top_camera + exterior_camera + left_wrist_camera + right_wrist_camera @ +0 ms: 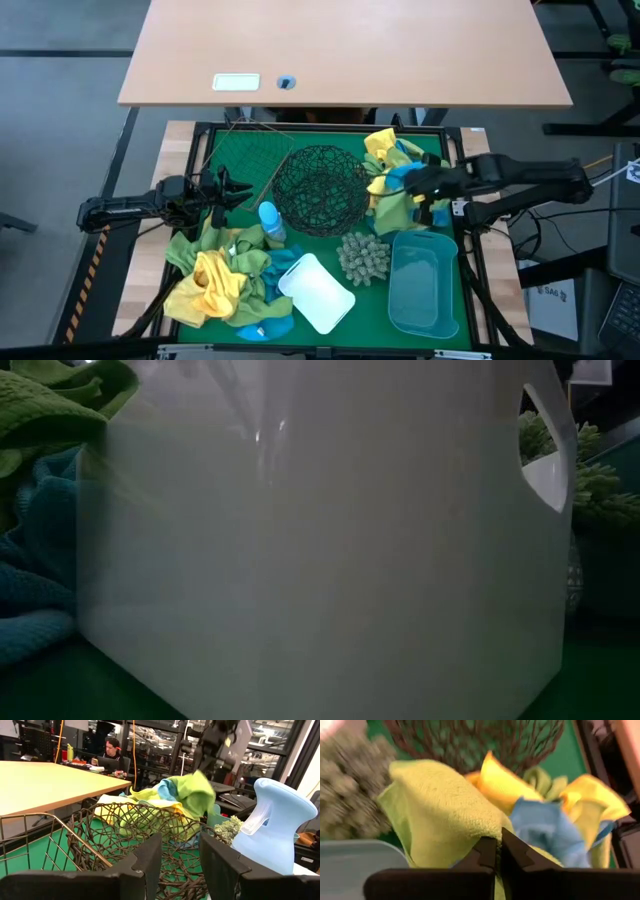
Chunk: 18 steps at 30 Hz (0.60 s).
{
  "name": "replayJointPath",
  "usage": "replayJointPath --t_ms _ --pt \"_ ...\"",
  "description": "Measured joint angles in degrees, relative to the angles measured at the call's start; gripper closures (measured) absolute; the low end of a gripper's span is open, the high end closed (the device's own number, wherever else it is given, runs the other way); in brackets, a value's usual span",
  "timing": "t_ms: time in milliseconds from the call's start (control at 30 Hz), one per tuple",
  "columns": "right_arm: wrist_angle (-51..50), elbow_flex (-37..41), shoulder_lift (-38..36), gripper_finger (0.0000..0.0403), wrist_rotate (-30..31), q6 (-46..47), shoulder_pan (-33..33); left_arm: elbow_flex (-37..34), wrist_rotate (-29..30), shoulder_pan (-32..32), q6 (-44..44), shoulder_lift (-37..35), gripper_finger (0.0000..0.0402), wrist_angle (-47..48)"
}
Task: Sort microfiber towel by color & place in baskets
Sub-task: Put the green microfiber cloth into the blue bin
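A lime green towel (440,805) sits pinched in the right gripper (498,851), over the towel pile (392,160) right of the black mesh bowl (320,188). A second pile (225,280) lies left of the white tub (318,293). One blue tub (423,283), one spiky ball (363,258) and one bottle (270,222) stand nearby. The left gripper (181,855), partly open and empty, faces the bowl.
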<state>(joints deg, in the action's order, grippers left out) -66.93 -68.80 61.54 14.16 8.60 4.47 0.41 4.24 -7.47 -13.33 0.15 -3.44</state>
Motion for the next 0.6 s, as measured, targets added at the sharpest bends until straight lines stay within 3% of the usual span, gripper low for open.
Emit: replayJointPath --t_ms 300,600 --pt "-0.6 -15.1 0.0 0.0399 -4.8 0.1 0.0 0.0 0.0 0.0 0.0 0.0 0.0278 0.0" --pt "-0.5 -27.1 0.0 0.0400 -4.8 0.1 0.0 0.0 0.0 0.0 0.0 0.0 0.0278 0.0"
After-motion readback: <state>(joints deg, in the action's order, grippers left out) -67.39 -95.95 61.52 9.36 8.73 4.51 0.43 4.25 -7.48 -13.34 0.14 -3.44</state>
